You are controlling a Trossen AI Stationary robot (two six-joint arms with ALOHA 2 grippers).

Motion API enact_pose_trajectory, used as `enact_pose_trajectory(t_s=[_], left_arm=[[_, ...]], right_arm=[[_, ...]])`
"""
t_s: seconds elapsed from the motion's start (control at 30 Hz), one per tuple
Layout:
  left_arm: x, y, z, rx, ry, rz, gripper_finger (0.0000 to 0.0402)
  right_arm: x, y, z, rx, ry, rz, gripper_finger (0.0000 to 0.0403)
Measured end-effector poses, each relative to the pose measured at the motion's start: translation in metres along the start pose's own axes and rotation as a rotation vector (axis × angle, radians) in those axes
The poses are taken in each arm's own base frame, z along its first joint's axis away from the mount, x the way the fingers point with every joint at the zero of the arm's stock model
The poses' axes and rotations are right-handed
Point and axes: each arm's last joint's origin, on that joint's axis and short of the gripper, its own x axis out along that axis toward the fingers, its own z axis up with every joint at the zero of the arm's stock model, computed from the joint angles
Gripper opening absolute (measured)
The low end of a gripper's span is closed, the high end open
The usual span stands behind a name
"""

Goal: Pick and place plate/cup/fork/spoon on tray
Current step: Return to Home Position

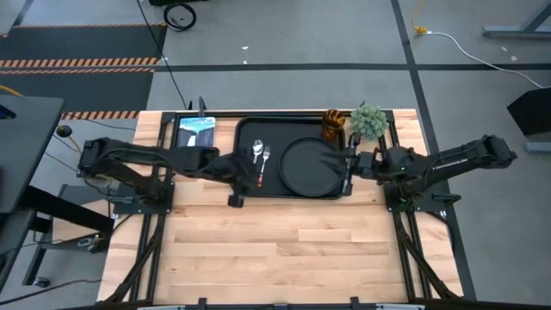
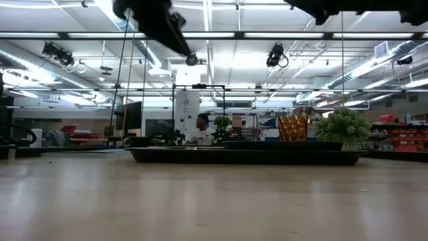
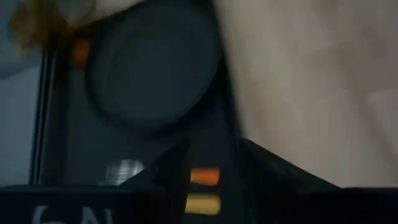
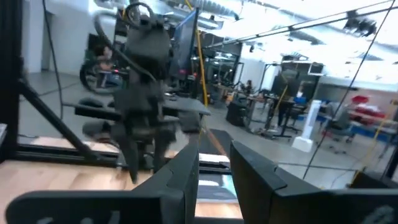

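Note:
The black tray (image 1: 248,129) lies at the table's far middle. The round black plate (image 1: 312,166) lies flat on its right half and also shows in the left wrist view (image 3: 152,68). The spoon (image 1: 256,156) and fork (image 1: 266,160) lie side by side on the tray's left half, their orange handles (image 3: 203,177) toward the near edge. The amber cup (image 1: 332,126) stands upright at the tray's far right corner. My left gripper (image 1: 245,172) hovers open above the two handles. My right gripper (image 1: 350,164) is open and empty, raised by the tray's right rim.
A small green plant (image 1: 368,120) stands just right of the cup, near my right arm. A blue flat item (image 1: 196,132) lies left of the tray. Bare wood lies toward the near edge.

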Motion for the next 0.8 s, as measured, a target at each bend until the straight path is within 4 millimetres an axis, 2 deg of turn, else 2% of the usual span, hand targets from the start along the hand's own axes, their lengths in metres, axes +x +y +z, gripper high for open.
enact_pose_trajectory(t_s=[0.1, 0.27, 0.4, 0.53, 0.63, 0.8], left_arm=[[-0.024, -0.004, 0.007, 0.043, -0.114, -0.024, 0.0141], [-0.077, -0.003, 0.011, 0.036, -0.327, -0.076, 0.0140], [-0.116, -0.001, 0.006, 0.026, -0.481, -0.168, 0.0133], [-0.143, -0.002, -0.010, 0.012, -0.577, -0.232, 0.0125], [-0.148, -0.005, -0.030, -0.032, -0.606, -0.240, 0.0119], [-0.143, -0.013, -0.060, -0.143, -0.696, -0.253, 0.0112]], right_arm=[[-0.010, -0.002, 0.001, 0.035, 0.041, 0.020, 0.0098], [-0.029, -0.002, -0.022, 0.123, 0.082, 0.032, 0.0098], [-0.045, -0.004, -0.037, 0.199, 0.011, 0.013, 0.0098], [-0.059, -0.008, -0.045, 0.230, -0.041, -0.027, 0.0098], [-0.069, -0.012, -0.048, 0.263, -0.081, -0.046, 0.0098], [-0.080, -0.015, -0.053, 0.329, -0.135, -0.021, 0.0086]])
